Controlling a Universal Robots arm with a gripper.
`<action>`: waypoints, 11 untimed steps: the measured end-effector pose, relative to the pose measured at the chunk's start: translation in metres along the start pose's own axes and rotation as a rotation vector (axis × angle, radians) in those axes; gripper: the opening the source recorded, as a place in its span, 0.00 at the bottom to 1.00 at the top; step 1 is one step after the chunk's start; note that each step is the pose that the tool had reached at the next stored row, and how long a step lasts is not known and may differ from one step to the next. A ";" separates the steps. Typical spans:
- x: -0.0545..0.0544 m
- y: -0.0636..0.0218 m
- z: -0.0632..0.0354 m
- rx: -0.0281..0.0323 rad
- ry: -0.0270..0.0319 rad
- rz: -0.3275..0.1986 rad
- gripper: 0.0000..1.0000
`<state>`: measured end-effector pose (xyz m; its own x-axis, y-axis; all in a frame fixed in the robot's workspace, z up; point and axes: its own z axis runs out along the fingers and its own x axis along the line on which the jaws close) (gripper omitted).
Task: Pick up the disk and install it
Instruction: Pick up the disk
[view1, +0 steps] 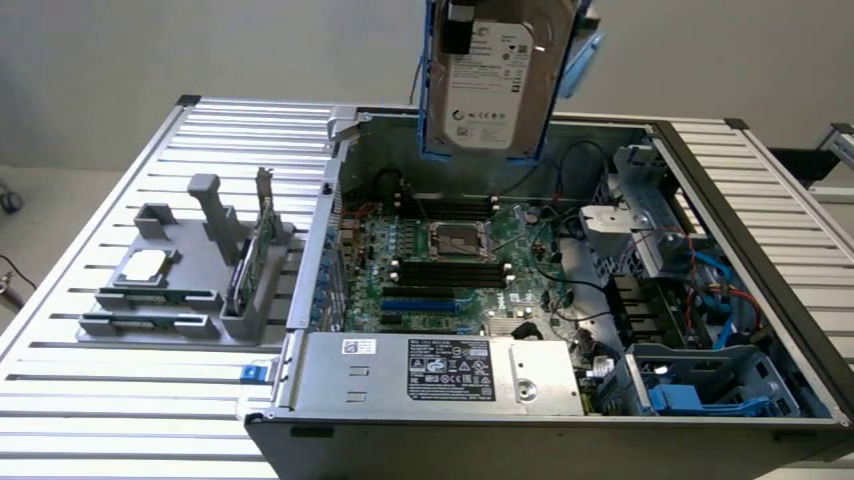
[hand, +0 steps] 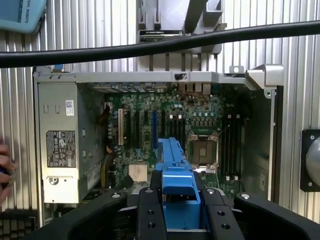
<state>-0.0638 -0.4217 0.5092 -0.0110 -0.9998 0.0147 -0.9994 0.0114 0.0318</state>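
Observation:
The disk (view1: 487, 85), a silver-grey drive with a white label between blue carrier rails, hangs upright high above the back of the open computer case (view1: 747, 250). In the wrist view its blue rail (hand: 175, 175) runs between my black fingers (hand: 150, 210). My gripper (hand: 176, 205) is shut on the disk and looks down onto the motherboard (hand: 200, 135). The disk touches nothing in the case.
A grey power supply (view1: 441, 370) fills the case's front. A drive cage with blue parts (view1: 694, 385) sits at its front, on the exterior view's right. A grey fixture holds a CPU chip (view1: 147, 265) and a green card (view1: 254, 255). A black cable (hand: 150, 47) crosses overhead. A hand (hand: 4, 165) shows beside the case.

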 end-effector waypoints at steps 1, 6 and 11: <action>0.002 -0.0040 0.0000 -0.0001 0.0000 0.000 0.33; 0.013 -0.0251 -0.0001 -0.0002 0.0000 0.000 0.33; 0.024 -0.0440 0.0001 -0.0003 0.0001 0.000 0.33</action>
<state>-0.0201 -0.4460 0.5081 -0.0110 -0.9998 0.0147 -0.9994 0.0115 0.0321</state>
